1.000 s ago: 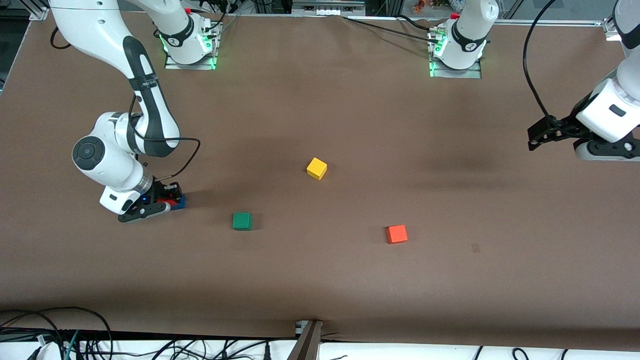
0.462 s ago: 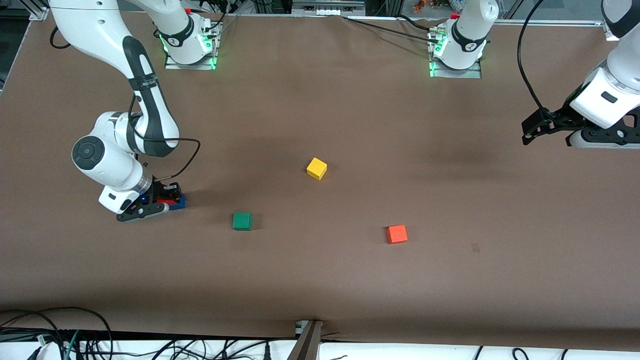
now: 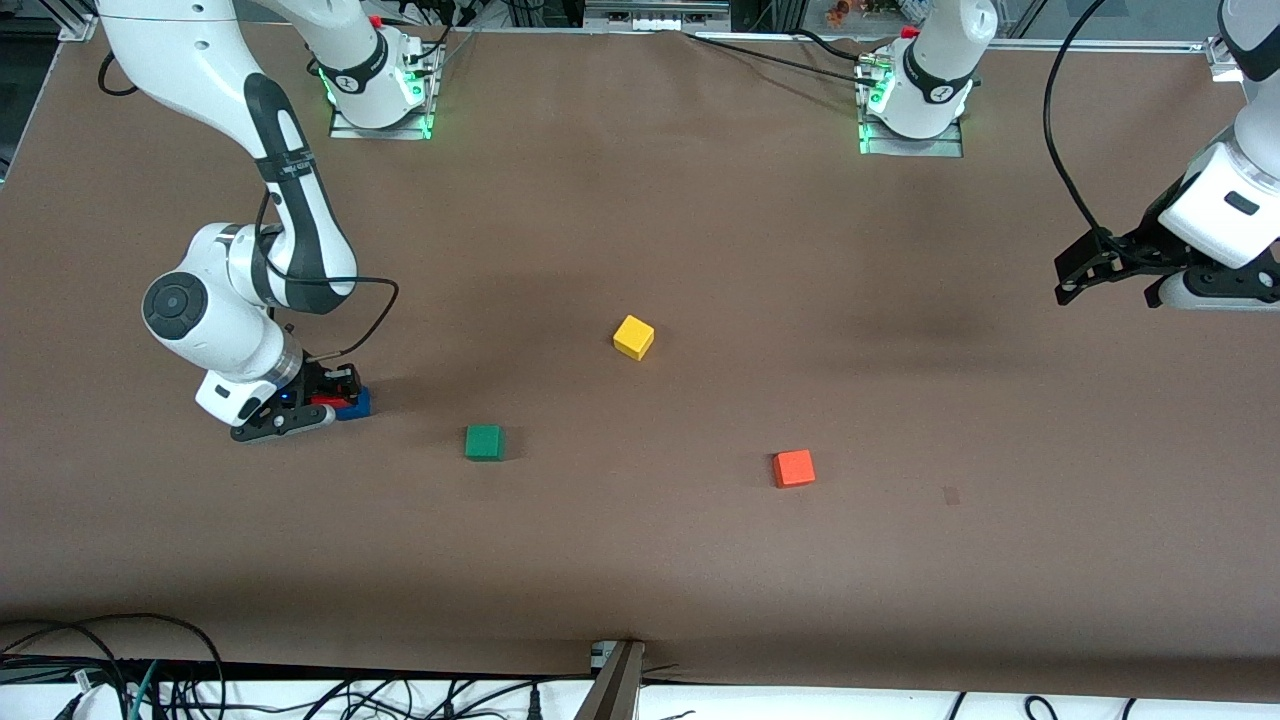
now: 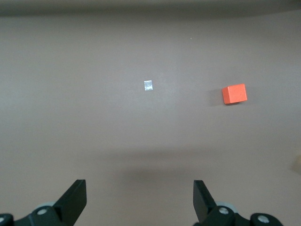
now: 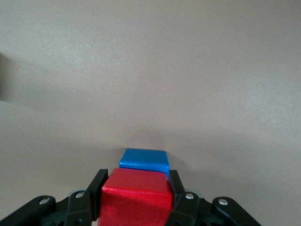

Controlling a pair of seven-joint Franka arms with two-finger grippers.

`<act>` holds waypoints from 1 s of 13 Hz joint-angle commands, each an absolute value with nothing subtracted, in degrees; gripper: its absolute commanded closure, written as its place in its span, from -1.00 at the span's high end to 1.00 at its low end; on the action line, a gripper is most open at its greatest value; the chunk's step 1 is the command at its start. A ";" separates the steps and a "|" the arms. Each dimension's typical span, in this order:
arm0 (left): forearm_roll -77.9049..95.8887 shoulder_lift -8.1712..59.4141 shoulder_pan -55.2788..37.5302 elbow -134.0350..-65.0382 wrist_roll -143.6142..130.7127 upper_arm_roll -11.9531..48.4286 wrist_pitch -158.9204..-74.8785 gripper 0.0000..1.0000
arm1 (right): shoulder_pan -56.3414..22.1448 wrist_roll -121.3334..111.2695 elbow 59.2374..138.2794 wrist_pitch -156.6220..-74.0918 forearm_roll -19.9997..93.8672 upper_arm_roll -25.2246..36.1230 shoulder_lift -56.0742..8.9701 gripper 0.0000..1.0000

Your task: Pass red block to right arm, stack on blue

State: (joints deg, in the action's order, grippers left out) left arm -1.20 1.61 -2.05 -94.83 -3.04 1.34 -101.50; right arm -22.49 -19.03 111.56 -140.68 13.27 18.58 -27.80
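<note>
My right gripper (image 3: 318, 401) is shut on the red block (image 3: 323, 400), low over the table at the right arm's end. The blue cube (image 3: 356, 404) sits on the table right beside it, partly under the red block's edge. In the right wrist view the red block (image 5: 136, 197) fills the space between the black fingers (image 5: 99, 186), and the blue cube (image 5: 145, 162) pokes out just past it. I cannot tell whether the two blocks touch. My left gripper (image 3: 1085, 268) hangs open and empty in the air over the left arm's end of the table, jaws wide (image 4: 139, 190).
An orange-red cube (image 3: 793, 468) (image 4: 234, 93) and a green cube (image 3: 484, 442) lie nearer the front camera. A yellow cube (image 3: 633, 337) sits mid-table. Cables run along the table's near edge.
The right gripper has shifted the red block slightly toward the right arm's end, uncovering more of the blue cube. The left arm rose a little, then sank back; its gripper stays open.
</note>
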 commanded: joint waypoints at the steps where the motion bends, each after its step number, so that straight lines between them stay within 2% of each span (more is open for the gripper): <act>1: -0.62 2.90 -2.29 -92.20 -2.90 0.79 -100.02 1.00 | -22.68 -18.28 113.38 -141.59 12.66 18.72 -26.10 -0.79; 3: -0.62 2.99 -1.93 -91.93 -1.68 0.70 -99.93 1.00 | -22.68 -18.28 113.81 -142.03 12.66 18.72 -26.19 -0.79; 4: -0.62 2.99 -2.02 -92.02 -1.58 0.88 -99.93 1.00 | -22.59 -18.28 113.82 -142.03 12.66 18.72 -26.19 -0.71; 5: -0.62 2.99 -2.02 -91.93 -1.58 1.14 -99.93 1.00 | -22.59 -18.37 113.73 -141.94 12.66 18.72 -26.28 -0.41; 6: -0.62 2.99 -2.02 -91.85 -1.58 1.14 -99.93 1.00 | -22.33 -18.28 113.56 -141.94 12.74 18.81 -26.28 -0.02; 7: -0.62 2.99 -2.02 -91.85 -1.67 1.23 -99.93 1.00 | -22.24 -18.63 113.12 -141.86 12.66 18.81 -26.28 0.76; 8: -0.70 2.99 -2.02 -91.85 -1.67 1.23 -99.84 1.00 | -22.24 -18.81 112.42 -141.59 12.57 19.07 -26.19 1.00; 10: -0.70 2.99 -2.02 -91.85 -1.58 1.23 -99.23 1.00 | -22.24 -18.46 110.93 -140.02 12.57 19.16 -25.67 1.00; 13: -3.15 2.99 -2.37 -91.85 -1.58 1.49 -99.23 1.00 | -22.32 -16.45 106.37 -132.57 12.66 19.16 -25.66 1.00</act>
State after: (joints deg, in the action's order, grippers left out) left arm -1.57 2.17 -2.03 -93.85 -2.78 1.31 -100.77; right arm -22.40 -18.56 108.93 -137.51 13.27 19.21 -26.65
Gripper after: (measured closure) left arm 0.000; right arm 0.000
